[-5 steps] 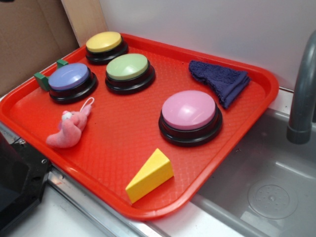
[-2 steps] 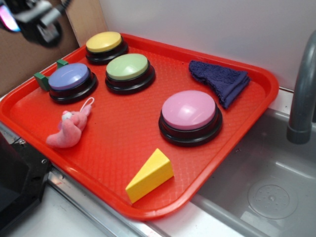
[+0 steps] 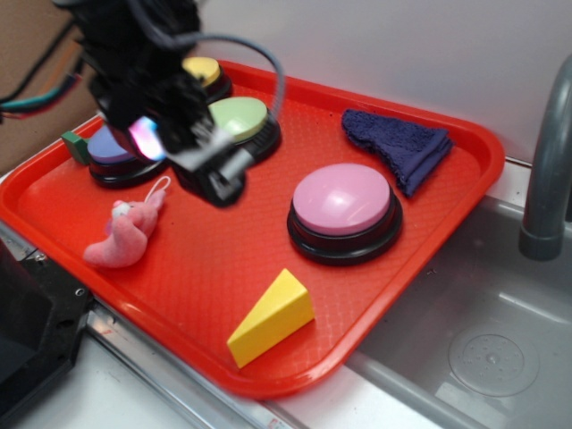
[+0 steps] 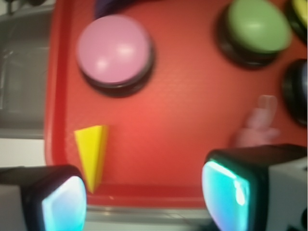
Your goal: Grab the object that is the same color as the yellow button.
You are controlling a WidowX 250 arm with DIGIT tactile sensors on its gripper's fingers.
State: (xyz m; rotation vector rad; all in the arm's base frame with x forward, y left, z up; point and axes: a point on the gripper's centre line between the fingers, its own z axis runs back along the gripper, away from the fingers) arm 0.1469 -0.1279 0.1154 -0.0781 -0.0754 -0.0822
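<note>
While its jaws stand spread wide with nothing between them, the gripper (image 4: 144,192) hangs above the red tray (image 3: 465,143), over the stretch between the green button (image 3: 234,119) and the pink plush toy (image 3: 125,231). Well apart, the yellow wedge (image 3: 271,317) lies near the tray's front edge; the yellow button (image 3: 204,70) sits at the far corner.

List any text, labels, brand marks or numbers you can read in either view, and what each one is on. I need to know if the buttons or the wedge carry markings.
None can be read in either view.
The yellow button, green button, pink button and yellow wedge show plain surfaces.
The gripper is too motion-blurred to show any marking.
The red tray shows only an embossed texture.
</note>
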